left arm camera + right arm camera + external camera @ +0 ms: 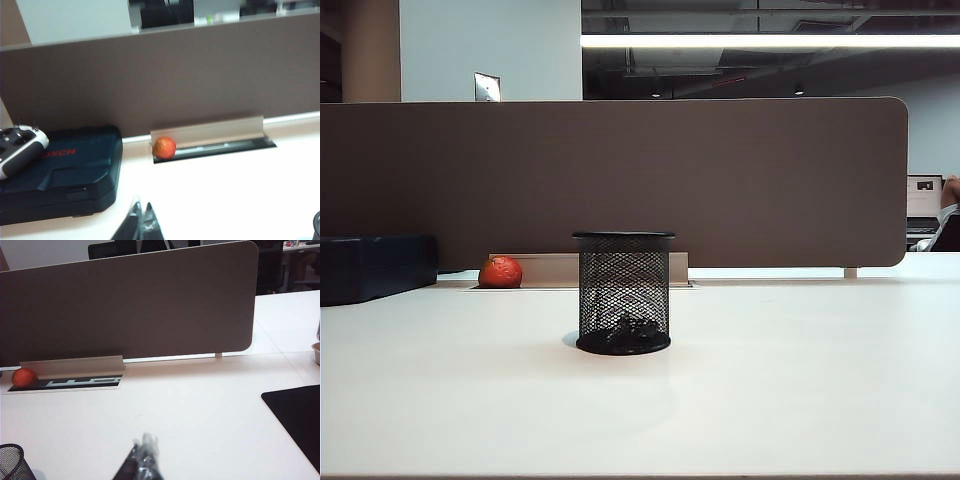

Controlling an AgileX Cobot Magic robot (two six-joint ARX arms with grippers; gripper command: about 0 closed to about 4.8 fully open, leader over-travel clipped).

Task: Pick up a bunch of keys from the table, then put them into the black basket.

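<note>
At the bottom of the black basket (624,292), behind the mesh, lies a dark heap that I take to be the bunch of keys (625,328), so the drop looks done. My left fingers (141,226) and my right fingers (142,465) are both clenched on nothing, above the white desk (800,400) and well clear of the basket. To finish well I should keep both arms away from the light basket, and from the orange fruit (501,272) behind it.

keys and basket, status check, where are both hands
Left hand and right hand shut, empty, clear of basket. Keys inside black basket. Nothing in the way.
</note>
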